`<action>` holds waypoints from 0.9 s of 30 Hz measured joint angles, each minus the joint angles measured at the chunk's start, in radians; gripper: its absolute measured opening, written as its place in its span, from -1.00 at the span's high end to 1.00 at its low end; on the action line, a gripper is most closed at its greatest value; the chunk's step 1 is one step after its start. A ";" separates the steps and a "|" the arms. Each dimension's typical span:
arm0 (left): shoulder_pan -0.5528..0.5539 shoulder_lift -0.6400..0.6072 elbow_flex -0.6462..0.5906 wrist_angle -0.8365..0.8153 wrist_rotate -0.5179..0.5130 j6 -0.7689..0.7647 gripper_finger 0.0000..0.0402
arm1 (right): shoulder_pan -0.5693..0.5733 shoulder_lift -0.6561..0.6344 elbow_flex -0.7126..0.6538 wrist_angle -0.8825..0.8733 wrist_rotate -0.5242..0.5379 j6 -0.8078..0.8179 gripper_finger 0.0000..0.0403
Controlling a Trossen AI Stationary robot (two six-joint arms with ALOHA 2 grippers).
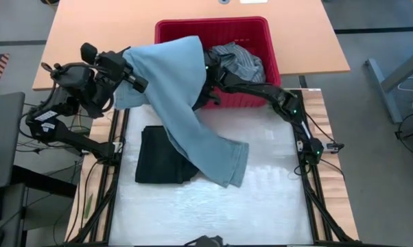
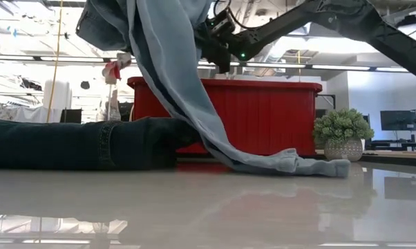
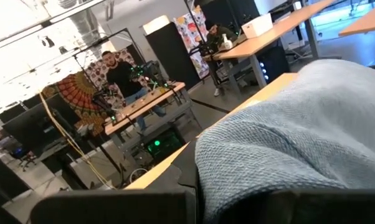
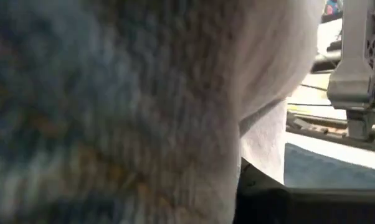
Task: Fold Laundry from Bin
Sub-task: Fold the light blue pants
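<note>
now both grippers hold the light blue jeans (image 1: 186, 103) aloft.

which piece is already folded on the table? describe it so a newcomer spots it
Start at the red bin at the table's far edge. On the white mat in front of it lies a dark navy piece, flat and roughly rectangular. Unlike the light blue jeans draped across its corner, it is near-black and touched by neither gripper.
</note>
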 joint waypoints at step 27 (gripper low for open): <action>0.027 0.069 0.000 -0.486 0.303 -0.496 0.08 | 0.065 -0.668 -0.205 -1.098 0.345 -0.729 0.85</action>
